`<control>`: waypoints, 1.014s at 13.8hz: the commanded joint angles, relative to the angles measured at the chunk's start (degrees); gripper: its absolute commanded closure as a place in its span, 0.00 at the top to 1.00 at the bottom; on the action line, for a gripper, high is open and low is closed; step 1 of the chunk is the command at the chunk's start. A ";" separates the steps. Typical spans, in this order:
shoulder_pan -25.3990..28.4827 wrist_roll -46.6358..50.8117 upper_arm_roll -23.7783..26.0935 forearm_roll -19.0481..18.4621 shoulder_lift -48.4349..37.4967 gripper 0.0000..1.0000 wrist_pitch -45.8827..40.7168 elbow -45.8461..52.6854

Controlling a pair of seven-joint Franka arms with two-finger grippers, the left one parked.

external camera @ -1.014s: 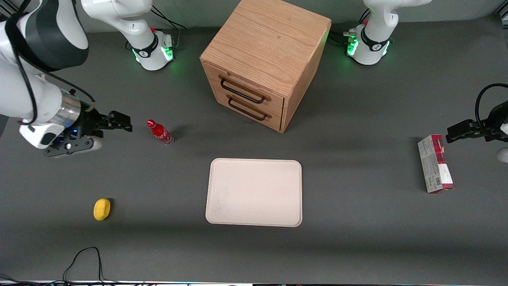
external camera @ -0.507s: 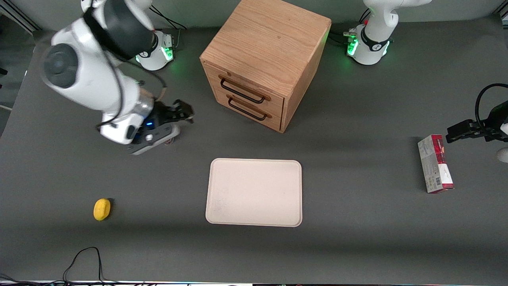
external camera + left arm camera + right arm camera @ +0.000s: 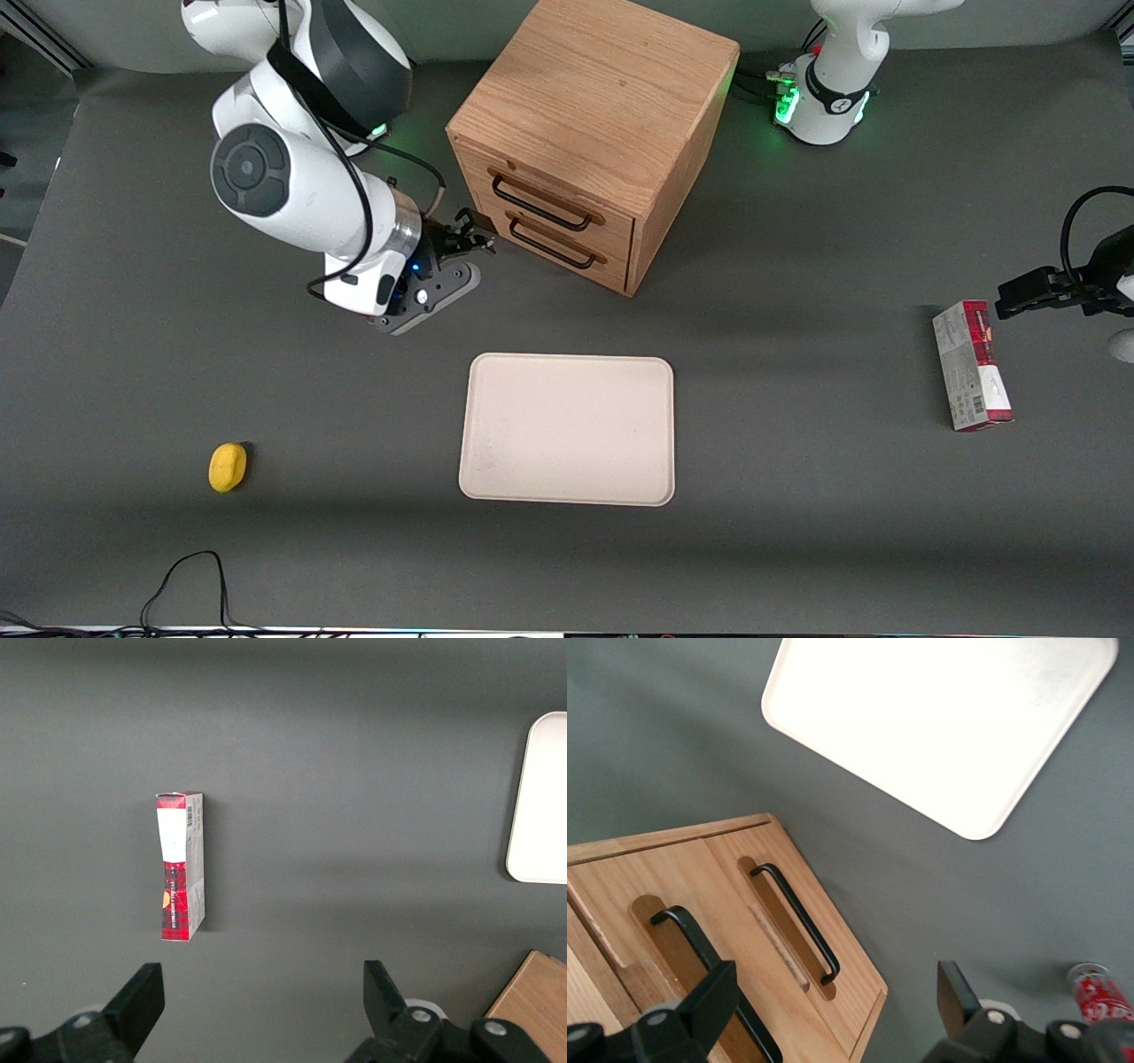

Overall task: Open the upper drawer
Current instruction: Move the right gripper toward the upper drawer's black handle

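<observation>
- The end effector (image 3: 471, 237) hangs just in front of the cabinet (image 3: 594, 115), at the working arm's end of the drawer fronts, close to them but with no contact to be seen.
- Its fingers (image 3: 700, 1001) are spread wide apart and hold nothing.
- The upper drawer (image 3: 554, 199) is shut, its front flush with the cabinet face; it sits just beside the end effector and lower. Its long black handle (image 3: 540, 204) is untouched.
- In the right wrist view that handle (image 3: 713, 979) runs down between the spread fingers, partly hidden by one of them.
- The lower drawer (image 3: 556, 245) is also shut; its own black handle (image 3: 551, 245) lies well below the fingertips.
- A cream tray (image 3: 567, 430) lies flat on the grey tabletop (image 3: 797, 532), nearer the front camera than the end effector.
- A red bottle (image 3: 1099, 992) stands close under the wrist; in the front view the arm hides it.
- A yellow object (image 3: 228, 466) lies well apart from the end effector, nearer the front camera.
- A red-and-white box (image 3: 971, 365) lies toward the parked arm's end of the tabletop.
</observation>
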 commanded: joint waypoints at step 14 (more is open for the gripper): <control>4.74 -29.06 -0.41 8.52 1.81 1.00 -0.73 -5.66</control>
